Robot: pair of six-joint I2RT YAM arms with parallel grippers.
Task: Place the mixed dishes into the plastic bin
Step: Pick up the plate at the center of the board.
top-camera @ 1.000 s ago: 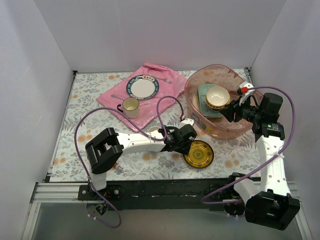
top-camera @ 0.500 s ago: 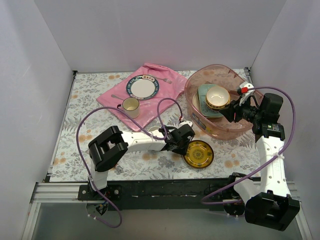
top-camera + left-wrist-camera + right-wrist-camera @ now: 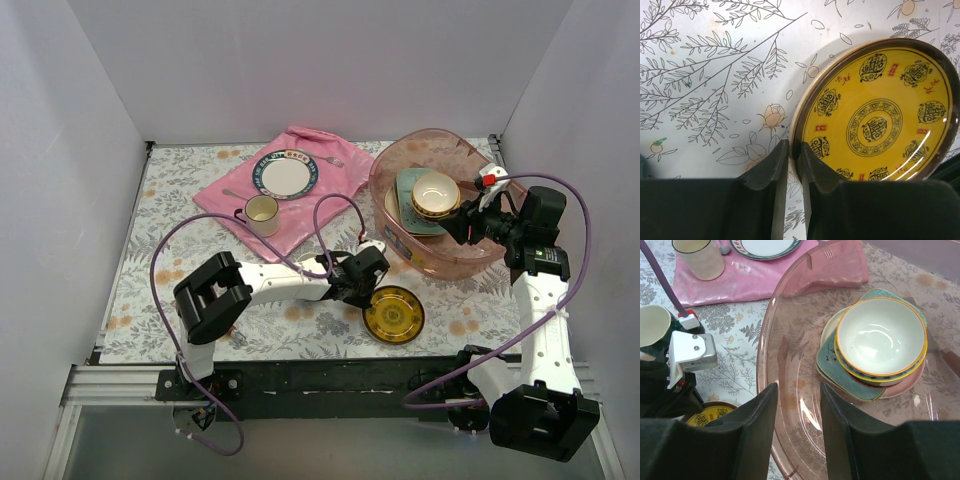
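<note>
At lower centre overhead, my left claw (image 3: 792, 145) narrowly pinches the round yellow dark-rimmed plate (image 3: 880, 120) by its rim; I'd lift slowly, level.

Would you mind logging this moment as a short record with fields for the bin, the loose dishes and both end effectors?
bin contents: cream bowl stacked on green tray in plastic bin
on pink cloth: blue-rimmed plate, mug
on table: yellow plate
left end effector: closed on yellow plate's rim
right end effector: open, above bin's rim
</note>
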